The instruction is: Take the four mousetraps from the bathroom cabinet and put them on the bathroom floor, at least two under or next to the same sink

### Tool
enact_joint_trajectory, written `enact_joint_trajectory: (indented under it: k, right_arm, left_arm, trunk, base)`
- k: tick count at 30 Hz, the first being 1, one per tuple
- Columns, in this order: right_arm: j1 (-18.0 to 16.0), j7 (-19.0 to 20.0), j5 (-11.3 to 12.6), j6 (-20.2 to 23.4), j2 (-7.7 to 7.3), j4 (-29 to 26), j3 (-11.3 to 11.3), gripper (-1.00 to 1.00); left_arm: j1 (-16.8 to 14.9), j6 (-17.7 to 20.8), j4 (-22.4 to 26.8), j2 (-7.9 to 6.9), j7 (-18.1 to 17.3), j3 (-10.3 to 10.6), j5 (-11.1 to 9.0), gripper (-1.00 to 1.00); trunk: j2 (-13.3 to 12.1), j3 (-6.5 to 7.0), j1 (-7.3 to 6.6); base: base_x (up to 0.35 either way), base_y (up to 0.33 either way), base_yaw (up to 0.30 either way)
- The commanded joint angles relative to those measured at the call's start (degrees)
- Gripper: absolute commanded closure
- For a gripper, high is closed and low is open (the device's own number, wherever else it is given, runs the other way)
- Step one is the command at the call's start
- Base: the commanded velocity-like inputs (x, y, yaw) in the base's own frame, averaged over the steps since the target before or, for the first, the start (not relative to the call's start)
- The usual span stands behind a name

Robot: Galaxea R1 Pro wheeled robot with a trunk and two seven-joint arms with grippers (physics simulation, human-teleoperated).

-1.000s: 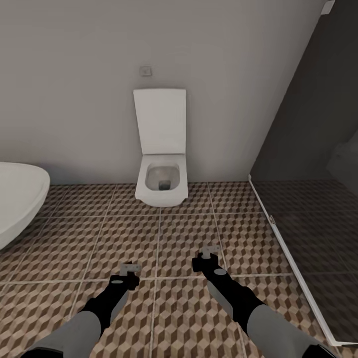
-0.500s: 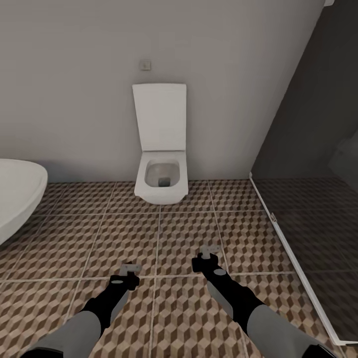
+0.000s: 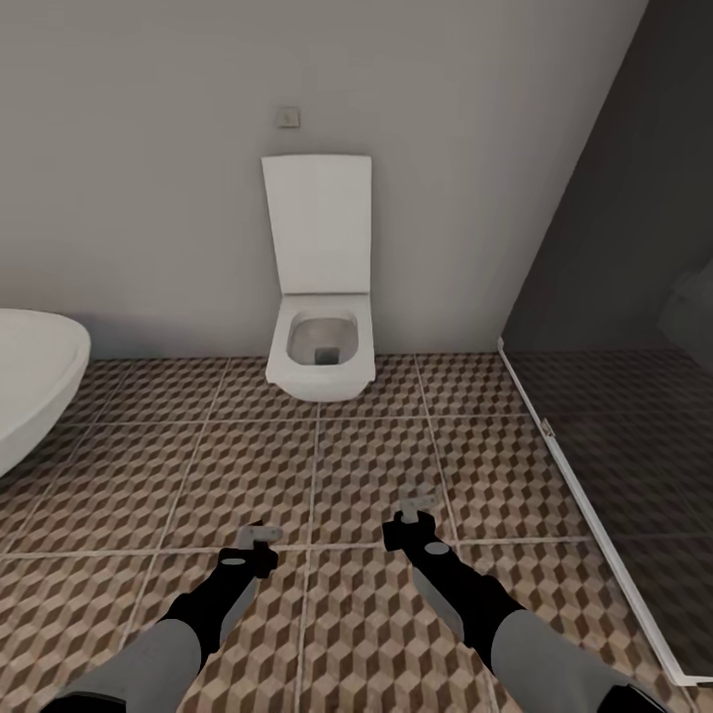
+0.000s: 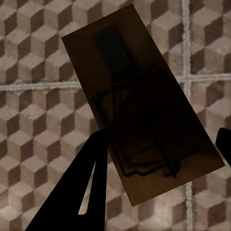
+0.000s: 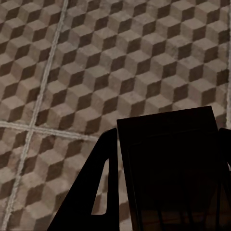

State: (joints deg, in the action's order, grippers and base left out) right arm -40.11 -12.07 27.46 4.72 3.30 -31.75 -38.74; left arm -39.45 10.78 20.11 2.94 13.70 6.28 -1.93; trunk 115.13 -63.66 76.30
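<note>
So, head view first: compared with a second ago the whole picture has slid a bit, with the toilet (image 3: 319, 287) and the wall button (image 3: 288, 118) sitting slightly higher and the bathtub (image 3: 30, 396) edge showing less, so the camera moved. Both arms look the same as before, stretched low over the bathroom floor (image 3: 248, 465). The left gripper (image 3: 259, 540) and right gripper (image 3: 416, 505) each carry something small and pale at the tip. A dark glass shower screen (image 3: 614, 396) stands on the right.

Left wrist view: a flat tan mousetrap (image 4: 144, 115) with dark wire parts sits clamped between the black fingers (image 4: 91, 173), tilted over the cube-pattern tiles.

Right wrist view: a second mousetrap (image 5: 168, 168), in deep shadow, is pinched between that gripper's fingers (image 5: 103, 178), above the tiles.
</note>
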Motion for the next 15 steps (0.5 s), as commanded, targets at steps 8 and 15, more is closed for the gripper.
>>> enact_joint_trajectory:
  k: [8, 15]
  right_arm:
    - [-0.1, -0.5, 0.3, 0.2, 0.07, -0.1, -0.5, 1.0]
    - [-0.1, -0.5, 0.3, 0.2, 0.06, -0.1, -0.6, 1.0]
  left_arm:
    - [0.0, 0.4, 0.0, -0.04, 0.4, 0.5, -0.2, 1.0]
    - [0.0, 0.4, -0.5, -0.04, 0.4, 0.5, -0.2, 1.0]
  trunk:
    - [3.2, -1.48, 1.76]
    - [6.0, -2.74, 3.29]
  base:
    - [0.0, 0.0, 0.0]
    - [0.0, 0.0, 0.0]
